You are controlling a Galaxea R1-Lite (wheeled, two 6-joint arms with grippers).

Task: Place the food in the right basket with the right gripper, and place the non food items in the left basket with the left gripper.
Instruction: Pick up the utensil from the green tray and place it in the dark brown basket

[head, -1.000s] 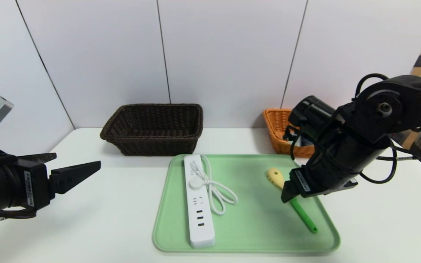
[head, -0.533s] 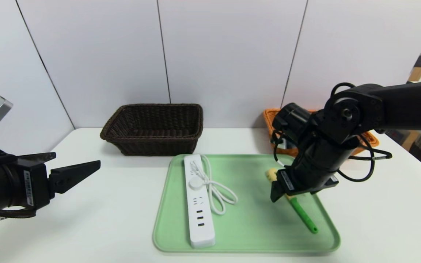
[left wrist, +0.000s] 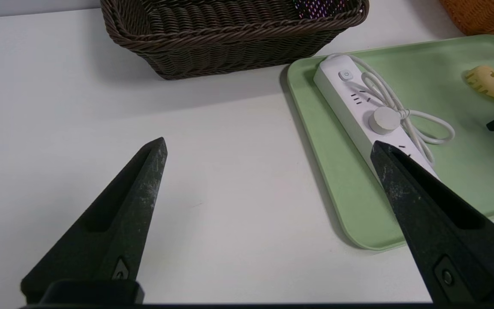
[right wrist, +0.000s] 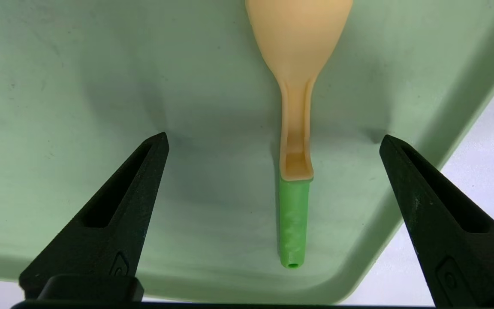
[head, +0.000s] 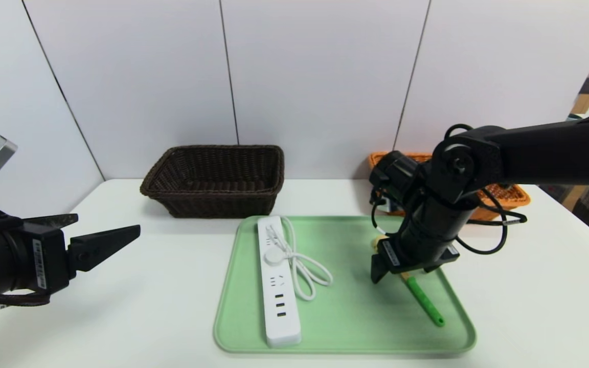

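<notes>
A yellow pasta spoon with a green handle (head: 424, 301) (right wrist: 294, 128) lies on the right part of the green tray (head: 345, 327). My right gripper (head: 395, 277) (right wrist: 273, 138) hovers open just over it, one finger on each side of the neck and neither touching it. The white power strip (head: 277, 286) (left wrist: 350, 98) with its coiled cord lies on the tray's left part. My left gripper (head: 110, 225) (left wrist: 268, 143) hangs open and empty over the table left of the tray. The dark brown basket (head: 212, 181) has a purple item in it. The orange basket (head: 504, 197) is mostly hidden behind my right arm. No cake slice shows.
The tray (left wrist: 328, 171) sits at the table's front middle, with both baskets behind it against the white wall. The right arm's cables hang over the tray's back right corner. Bare white table lies between the left gripper and the tray.
My right arm has swung left from beside the orange basket and come down over the spoon. The left arm, power strip and spoon have not moved.
</notes>
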